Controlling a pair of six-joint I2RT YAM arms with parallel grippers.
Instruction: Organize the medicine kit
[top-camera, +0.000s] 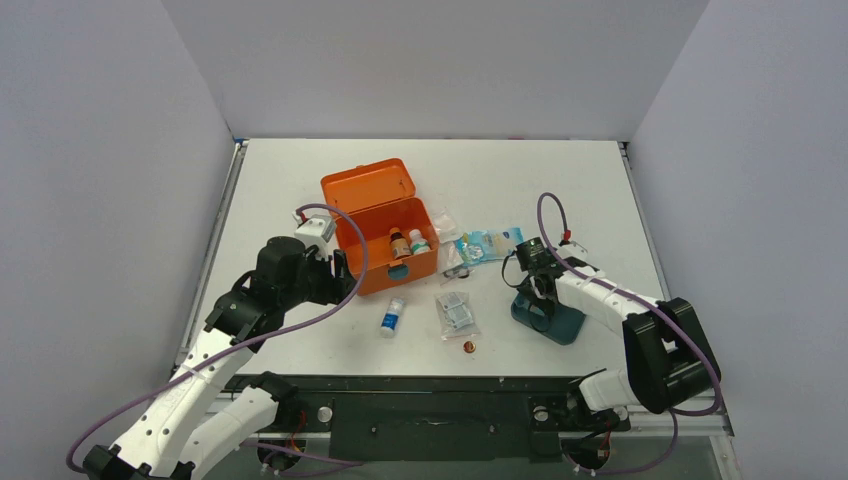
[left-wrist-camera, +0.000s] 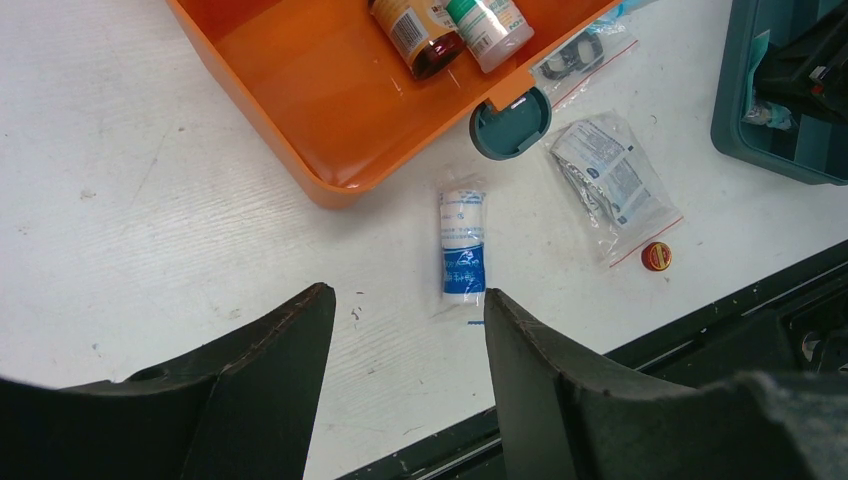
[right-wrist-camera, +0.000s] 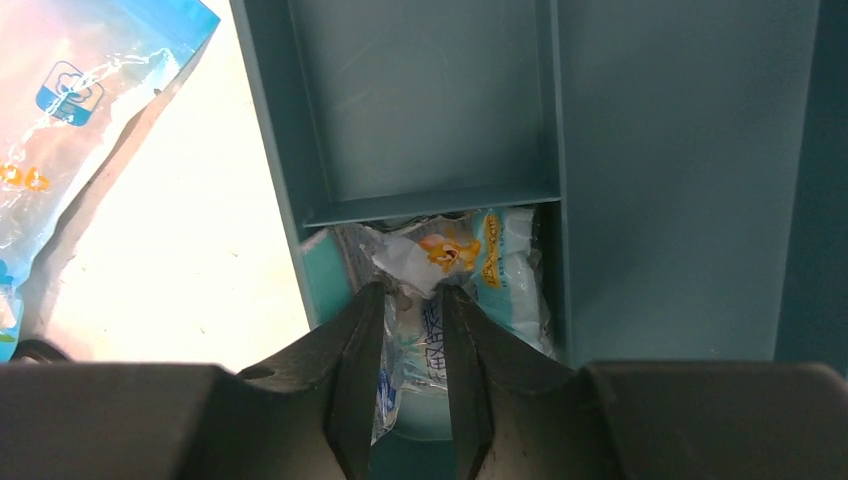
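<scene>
The medicine kit (top-camera: 375, 215) is an orange box lying open, lid back, with a brown bottle (top-camera: 400, 243) and a white bottle (top-camera: 419, 241) inside; in the left wrist view its orange floor (left-wrist-camera: 330, 110) fills the top. My left gripper (top-camera: 335, 270) hovers beside the kit's near-left corner, open (left-wrist-camera: 405, 300) and holding nothing. A wrapped blue-and-white roll (left-wrist-camera: 463, 245) lies just beyond its right finger. My right gripper (top-camera: 530, 290) reaches down into the teal divided tray (right-wrist-camera: 680, 150). Its jaws (right-wrist-camera: 415, 290) stand narrowly open around the end of a plastic packet (right-wrist-camera: 500, 270) lying in a tray compartment.
A clear packet of dressings (top-camera: 457, 312) and a small red cap (top-camera: 469, 348) lie near the front edge. A blue pouch (top-camera: 488, 244) and small bags (top-camera: 445, 222) sit right of the kit. The kit's teal latch (left-wrist-camera: 510, 125) juts from its front wall.
</scene>
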